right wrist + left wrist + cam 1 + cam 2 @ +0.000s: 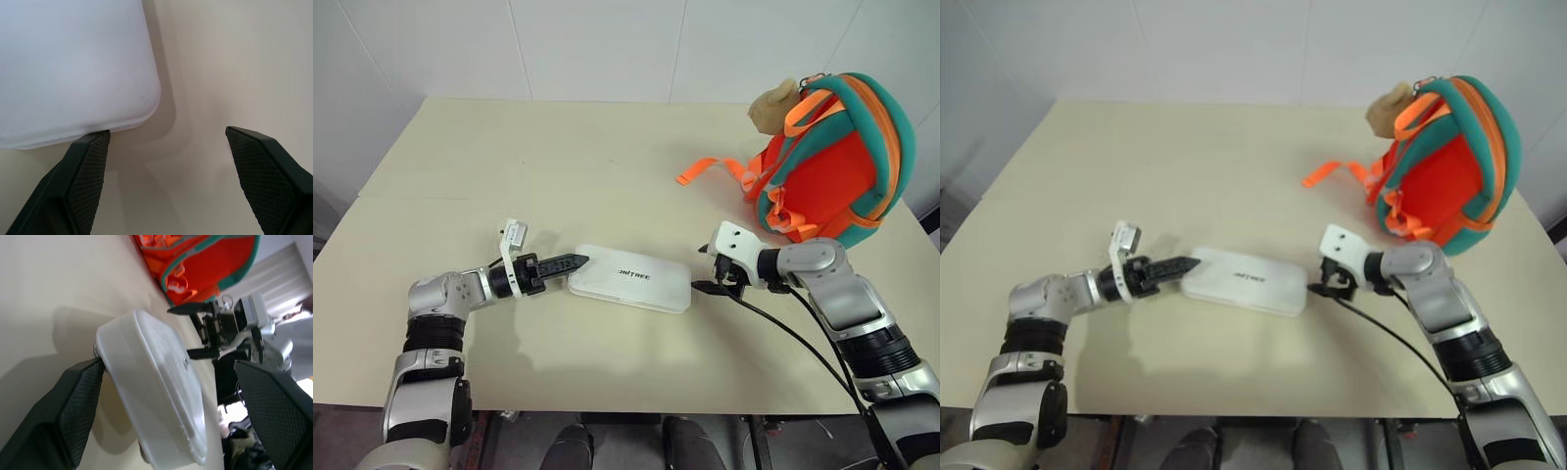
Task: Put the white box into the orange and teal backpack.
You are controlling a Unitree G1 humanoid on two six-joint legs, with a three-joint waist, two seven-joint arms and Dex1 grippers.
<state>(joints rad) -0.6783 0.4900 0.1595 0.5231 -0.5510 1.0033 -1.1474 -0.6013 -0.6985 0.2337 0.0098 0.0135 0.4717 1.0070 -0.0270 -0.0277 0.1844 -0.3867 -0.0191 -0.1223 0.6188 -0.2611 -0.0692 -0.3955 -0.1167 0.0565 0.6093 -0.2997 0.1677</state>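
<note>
Bracketing the white box from its two short ends, the left gripper and right gripper stand with fingers apart, apparently poised for a two-handed lift, nothing gripped yet. The box lies flat mid-table; the backpack sits upright well apart at the cream table's far right, white walls behind.

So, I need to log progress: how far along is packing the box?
Nothing is packed yet. The white box lies flat on the table, with the open left gripper and right gripper at its ends. Lifting it into the orange and teal backpack remains.
</note>
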